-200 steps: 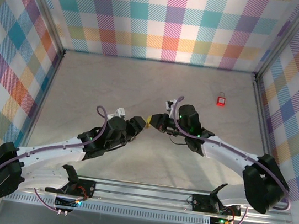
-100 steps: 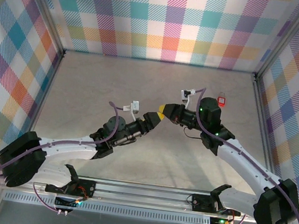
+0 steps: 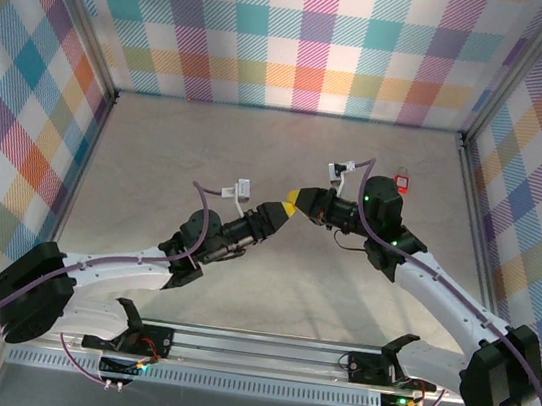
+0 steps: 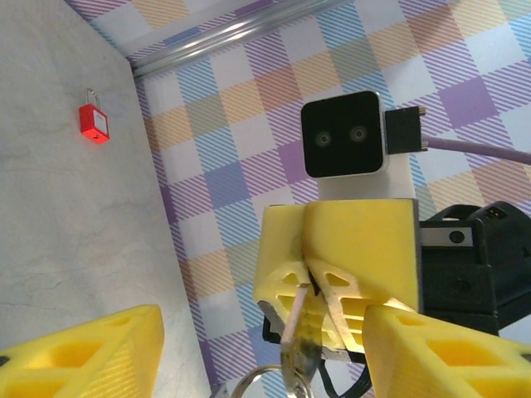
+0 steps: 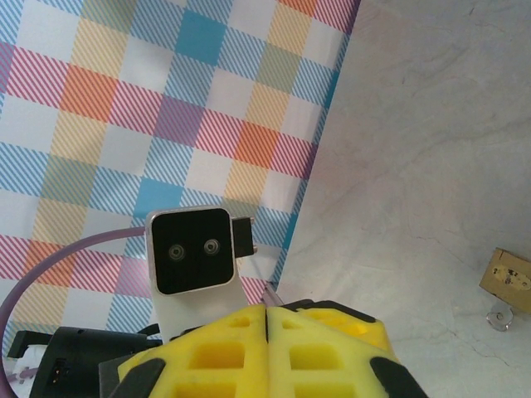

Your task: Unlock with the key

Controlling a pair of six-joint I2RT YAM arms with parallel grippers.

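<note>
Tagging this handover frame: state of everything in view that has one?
left gripper: open, straddling the key, clear of it.
right gripper: shut on the key.
key: pinched at the right gripper's tips, off the table.
red padlock: lying on the table, shackle looks closed.
brass-coloured block: lying on the table, too small to tell more.

Over the last second the right gripper (image 3: pixel 294 202), with the key (image 4: pixel 295 319) pinched in it, moved away from the arm bases toward the back right. Its arm stretched out until the wrist lay just beside the red padlock (image 3: pixel 401 182) in the top view. The left gripper (image 3: pixel 271 215) followed, its arm unfolding and reaching farther out, then eased back slightly in the last half second.
</note>
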